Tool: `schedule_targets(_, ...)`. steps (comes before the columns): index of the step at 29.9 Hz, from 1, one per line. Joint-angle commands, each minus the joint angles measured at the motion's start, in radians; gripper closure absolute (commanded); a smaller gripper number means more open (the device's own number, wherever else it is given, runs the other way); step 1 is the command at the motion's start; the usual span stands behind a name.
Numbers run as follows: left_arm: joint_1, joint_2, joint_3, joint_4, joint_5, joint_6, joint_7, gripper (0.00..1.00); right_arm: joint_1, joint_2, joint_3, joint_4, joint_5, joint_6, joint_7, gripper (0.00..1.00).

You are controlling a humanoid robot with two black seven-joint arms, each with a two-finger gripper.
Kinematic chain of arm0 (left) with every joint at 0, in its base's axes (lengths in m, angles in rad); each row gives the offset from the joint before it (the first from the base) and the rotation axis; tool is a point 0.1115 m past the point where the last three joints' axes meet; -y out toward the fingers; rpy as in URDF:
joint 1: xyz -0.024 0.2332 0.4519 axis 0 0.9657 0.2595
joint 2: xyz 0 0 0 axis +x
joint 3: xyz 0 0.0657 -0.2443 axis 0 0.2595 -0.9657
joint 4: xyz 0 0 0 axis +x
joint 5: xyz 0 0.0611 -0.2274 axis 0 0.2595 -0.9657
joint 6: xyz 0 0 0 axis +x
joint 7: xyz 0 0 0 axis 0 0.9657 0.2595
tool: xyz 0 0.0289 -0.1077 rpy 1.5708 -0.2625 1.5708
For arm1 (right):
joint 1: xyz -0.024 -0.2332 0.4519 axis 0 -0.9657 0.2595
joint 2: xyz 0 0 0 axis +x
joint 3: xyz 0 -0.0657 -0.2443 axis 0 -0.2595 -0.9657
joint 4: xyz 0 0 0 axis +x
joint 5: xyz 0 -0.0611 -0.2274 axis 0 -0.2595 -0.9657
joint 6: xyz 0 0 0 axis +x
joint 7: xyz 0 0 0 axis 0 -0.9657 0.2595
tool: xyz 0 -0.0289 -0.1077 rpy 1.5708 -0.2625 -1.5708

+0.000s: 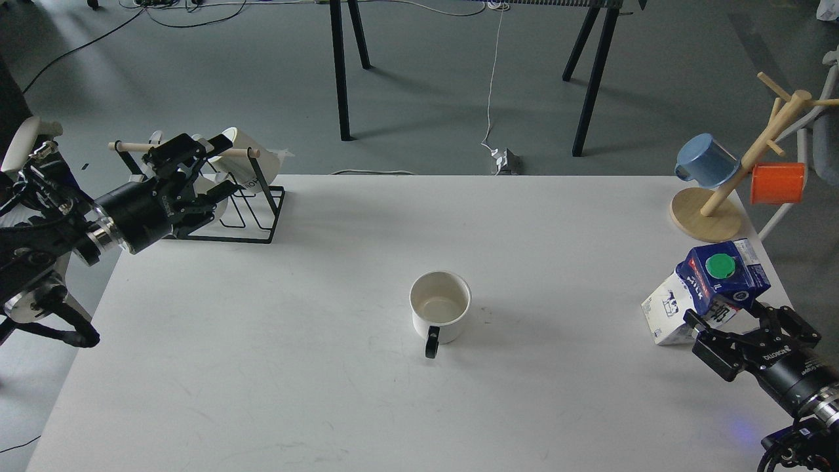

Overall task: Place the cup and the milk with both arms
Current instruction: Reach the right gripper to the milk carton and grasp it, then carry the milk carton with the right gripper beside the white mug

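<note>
The right pincer (737, 324) enters from the lower right corner, its two fingers spread to either side of the milk (711, 288). The carton sits between them at the near right edge of the surface (262, 367), upright, green cap (721, 265) facing up toward the camera. Whether the fingers actually press the carton's sides or merely flank it is hard to judge; the carton's lower near part is hidden behind the pincer, and its base cannot be seen well enough to say if it rests flat or is lifted. The arm behind this pincer is cut off by the frame edge.

The cup (440, 307) stands upright on the surface, well apart from both pincers, to the left of the right one and to the right of and nearer than the left one. Its black handle points toward the camera; the inside looks empty.

The left pincer (210, 172) is up at the far left corner, fingers parted with nothing clearly between them, right in front of a black wire rack (255, 216). It covers much of the rack and the cream mug (242, 145) hung there, so contact cannot be made out.

Beyond the right pincer, a wooden mug tree (721, 196) holds a blue mug (706, 162) and an orange mug (778, 183); its top right branches run out of frame.
</note>
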Motion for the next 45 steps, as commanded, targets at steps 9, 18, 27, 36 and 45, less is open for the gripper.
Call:
schedule_targets(9,0.006,-0.001,0.003,0.000,0.000,0.000,0.000,0.06,0.053,0.064,-0.002,-0.008,-0.002,0.000,0.001,0.07)
schedule_targets(18,0.025,-0.006,0.003,0.002,0.000,0.000,0.000,0.06,0.050,0.067,-0.001,0.005,-0.003,0.000,-0.002,0.64)
schedule_targets(27,0.032,-0.007,0.001,0.002,0.021,0.000,0.000,0.06,0.039,0.064,0.007,0.158,-0.003,0.000,-0.006,0.68)
schedule_targets(36,0.042,-0.009,0.003,0.002,0.023,0.000,0.000,0.06,0.054,0.153,-0.025,0.222,-0.139,0.000,-0.006,0.68)
schedule_targets(45,0.043,-0.009,0.004,0.002,0.023,0.000,0.000,0.06,0.065,0.256,-0.035,0.212,-0.294,0.000,-0.008,0.67)
